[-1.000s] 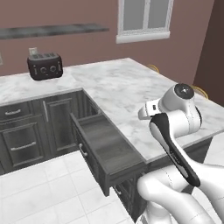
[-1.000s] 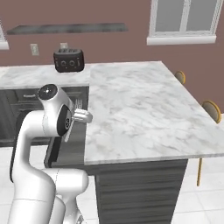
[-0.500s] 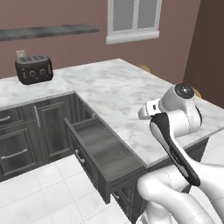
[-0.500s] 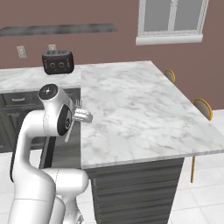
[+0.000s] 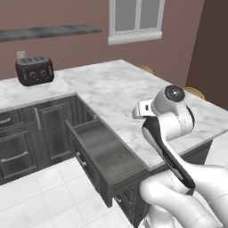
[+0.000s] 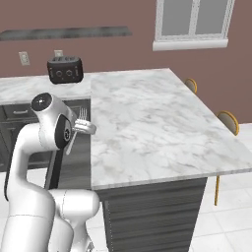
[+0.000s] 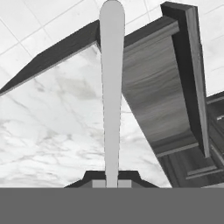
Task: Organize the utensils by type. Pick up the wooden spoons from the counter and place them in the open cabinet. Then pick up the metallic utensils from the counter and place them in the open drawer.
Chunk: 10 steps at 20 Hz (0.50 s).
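My gripper (image 6: 86, 128) is shut on a thin silver fork (image 6: 75, 134), one of the metallic utensils, and holds it at the edge of the white marble counter (image 6: 147, 123). The tines point up and the handle hangs down. In the hand view the fork's handle (image 7: 111, 87) runs straight out from the gripper (image 7: 111, 181), over the counter's edge (image 7: 57, 122) and beside the open drawer (image 7: 166, 100). The dark grey drawer (image 5: 104, 153) stands pulled out below the counter (image 5: 133, 98), left of the arm, and nothing shows inside it. The wooden spoons and the cabinet are out of view.
A black toaster (image 5: 34, 71) sits at the back of the side counter (image 6: 64, 70). Yellow chairs (image 6: 227, 120) stand at the island's far side. Closed dark base cabinets (image 5: 26, 138) line the left, over white floor tiles (image 5: 40, 196).
The whole scene has slid a little left in both base views, so the base has moved. The arm has swung a little to the left and the fork stays in the shut gripper.
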Motion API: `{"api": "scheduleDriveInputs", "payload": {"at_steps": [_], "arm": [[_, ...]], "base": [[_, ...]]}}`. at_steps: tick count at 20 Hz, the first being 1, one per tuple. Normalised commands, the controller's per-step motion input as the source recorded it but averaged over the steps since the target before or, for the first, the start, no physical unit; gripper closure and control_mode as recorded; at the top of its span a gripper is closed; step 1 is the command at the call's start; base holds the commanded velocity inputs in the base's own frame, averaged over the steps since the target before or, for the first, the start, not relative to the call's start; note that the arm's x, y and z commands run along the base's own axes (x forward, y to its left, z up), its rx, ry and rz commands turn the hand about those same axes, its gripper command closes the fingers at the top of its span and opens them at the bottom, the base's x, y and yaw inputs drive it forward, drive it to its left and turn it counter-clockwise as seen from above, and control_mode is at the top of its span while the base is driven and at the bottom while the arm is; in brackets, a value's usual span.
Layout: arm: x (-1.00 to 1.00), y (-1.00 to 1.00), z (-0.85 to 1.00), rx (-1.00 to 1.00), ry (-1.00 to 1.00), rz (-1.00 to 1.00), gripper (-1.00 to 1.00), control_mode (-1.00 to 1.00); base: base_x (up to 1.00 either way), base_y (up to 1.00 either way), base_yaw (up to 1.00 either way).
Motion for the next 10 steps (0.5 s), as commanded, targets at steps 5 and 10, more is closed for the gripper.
{"api": "scheduleDriveInputs", "payload": {"at_steps": [5,10], "arm": [[0.04,0.15,0.00,0.00,0.01,0.10,1.00,-1.00],[0.00,0.31,-0.06,0.00,0.02,0.25,1.00,-1.00]], "base": [[0.00,0.00,0.00],[0.00,0.00,0.00]]}}
